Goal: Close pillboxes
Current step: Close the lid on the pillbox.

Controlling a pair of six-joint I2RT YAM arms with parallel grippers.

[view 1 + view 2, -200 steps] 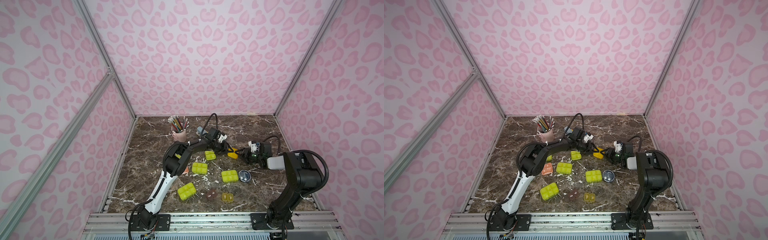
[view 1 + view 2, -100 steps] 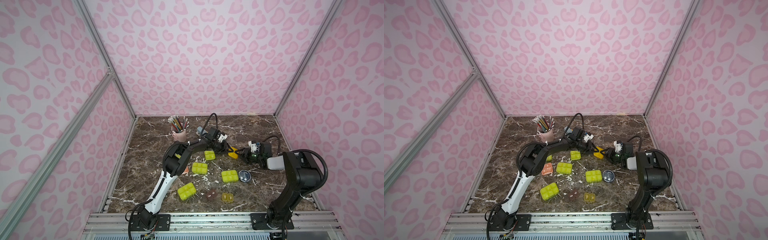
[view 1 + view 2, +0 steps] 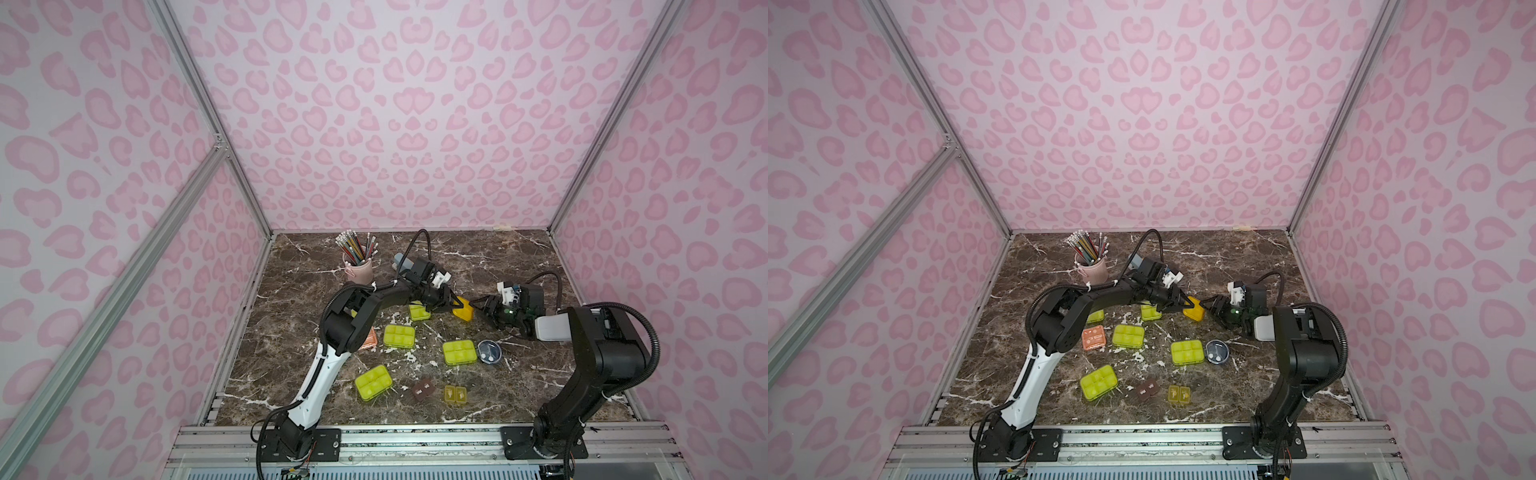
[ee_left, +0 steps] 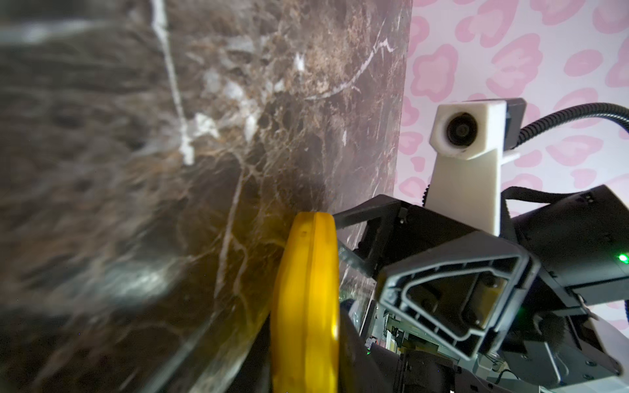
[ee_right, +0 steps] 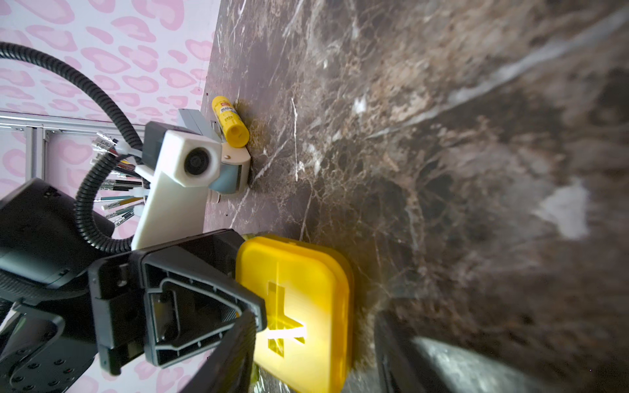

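A yellow pillbox (image 3: 463, 312) (image 3: 1195, 312) stands on edge on the marble, lid closed, between both arms. My left gripper (image 3: 454, 305) is shut on it; the left wrist view shows the yellow pillbox (image 4: 304, 306) edge-on between dark fingers. My right gripper (image 3: 482, 309) (image 5: 316, 354) is open around the yellow pillbox (image 5: 299, 299), with a gap at one finger. Lime pillboxes (image 3: 399, 336) (image 3: 458, 352) (image 3: 373, 382) (image 3: 419, 311), a round grey one (image 3: 490, 352), a brown one (image 3: 423, 390) and an amber one (image 3: 456, 394) lie closed nearer the front. A salmon one (image 3: 1093, 337) lies beside the left arm.
A pink pencil cup (image 3: 357, 268) stands at the back left. A blue-grey stapler (image 3: 401, 259) lies behind my left wrist, with a yellow glue stick (image 5: 229, 120) beside it. Pink patterned walls enclose the table on three sides.
Both arms stay at the yellow pillbox. My right gripper's jaws seem to have spread a little around it; my left arm and the pillbox have shifted slightly to the left.
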